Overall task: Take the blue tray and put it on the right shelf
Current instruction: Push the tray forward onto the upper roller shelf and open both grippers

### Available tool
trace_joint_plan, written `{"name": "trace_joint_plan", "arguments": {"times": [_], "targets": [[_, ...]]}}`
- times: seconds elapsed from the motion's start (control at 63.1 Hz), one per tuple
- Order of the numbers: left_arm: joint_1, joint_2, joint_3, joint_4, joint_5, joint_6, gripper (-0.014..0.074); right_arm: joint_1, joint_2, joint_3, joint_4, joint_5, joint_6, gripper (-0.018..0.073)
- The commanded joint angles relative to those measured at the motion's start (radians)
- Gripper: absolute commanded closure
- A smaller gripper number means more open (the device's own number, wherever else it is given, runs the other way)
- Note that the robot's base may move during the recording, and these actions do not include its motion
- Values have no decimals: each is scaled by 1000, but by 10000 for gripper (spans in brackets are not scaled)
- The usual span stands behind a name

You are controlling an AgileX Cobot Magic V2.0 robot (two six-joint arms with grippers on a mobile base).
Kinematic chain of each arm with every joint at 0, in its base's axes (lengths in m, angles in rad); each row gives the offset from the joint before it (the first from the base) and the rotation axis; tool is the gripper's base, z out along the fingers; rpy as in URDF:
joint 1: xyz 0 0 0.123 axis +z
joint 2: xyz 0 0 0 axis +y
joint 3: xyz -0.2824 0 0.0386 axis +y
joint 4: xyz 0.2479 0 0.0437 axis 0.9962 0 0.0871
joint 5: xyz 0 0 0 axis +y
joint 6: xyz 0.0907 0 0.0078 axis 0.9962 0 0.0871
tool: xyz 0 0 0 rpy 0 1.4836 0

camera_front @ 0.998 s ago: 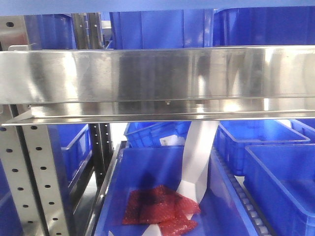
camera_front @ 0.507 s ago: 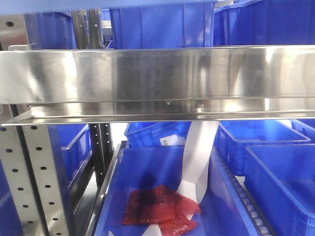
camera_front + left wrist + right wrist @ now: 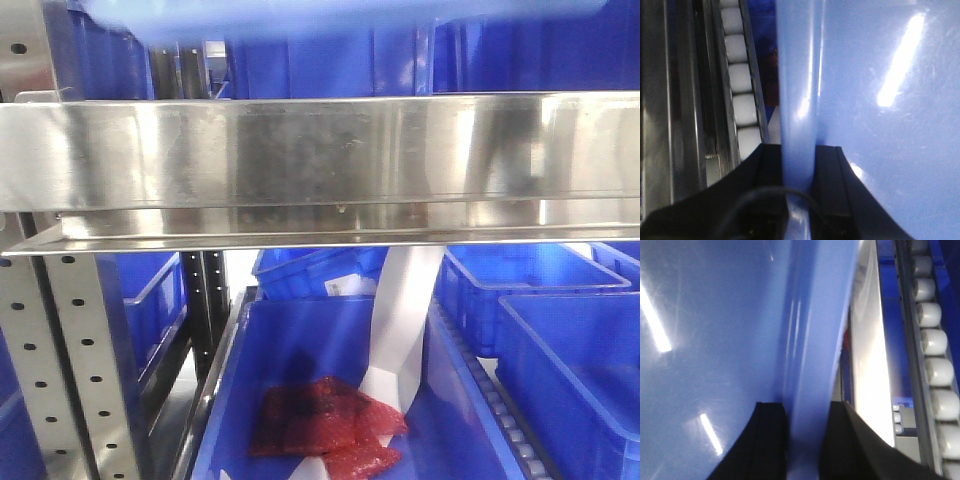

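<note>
The right shelf (image 3: 300, 232), a stainless rack level, fills the front view with its broad reflective front beam (image 3: 320, 165); its deck is hidden from here. The blue tray (image 3: 890, 100) is held between both arms. Only a blurred pale band of it shows along the top edge of the front view, above the beam, so it is probably raised to clear the beam before insertion. Deep storage bins (image 3: 570, 370) occupy the level below. The left pincer (image 3: 799, 152) is clamped on the tray's rolled rim, one finger each side. The right pincer (image 3: 805, 410) pinches the opposite rim likewise, a two-sided hold suited to stopping so wide a tray from tipping. Rollers (image 3: 935, 340) run just outboard of each grip.
</note>
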Motion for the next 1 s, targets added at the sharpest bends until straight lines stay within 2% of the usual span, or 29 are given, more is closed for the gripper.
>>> {"name": "trace_joint_plan", "arguments": {"times": [0.0, 0.206, 0.285, 0.38, 0.428, 0.57, 0.649, 0.855, 0.919, 0.982], "targets": [[-2, -9, -35, 3, -107, 7, 644, -13, 5, -40, -3, -95, -16, 503], [-2, 58, -35, -22, -106, 7, 639, -15, 89, -40, -3, -107, -16, 501], [-2, 71, -35, -22, -98, 7, 591, -15, 105, -40, -3, -107, -16, 468], [-2, 75, -35, -22, -94, 7, 458, -15, 106, -40, -3, -109, -16, 336], [-2, 75, -35, -22, -94, 7, 376, -15, 106, -40, -3, -110, -16, 207], [-2, 75, -35, -22, -91, 7, 99, -15, 106, -40, -4, -96, -16, -77], [-2, 73, -35, -22, -82, 7, 22, -15, 101, -40, -4, -84, -16, -69], [-2, 4, -35, -22, -63, 7, 66, -15, 33, -40, -3, -73, -14, -62], [-7, -42, -35, -20, -57, 7, 100, -15, -15, -36, -3, -70, -14, -60], [-19, -94, -35, -4, -44, 7, 144, -14, -57, -28, -3, -63, -14, -22]]}}
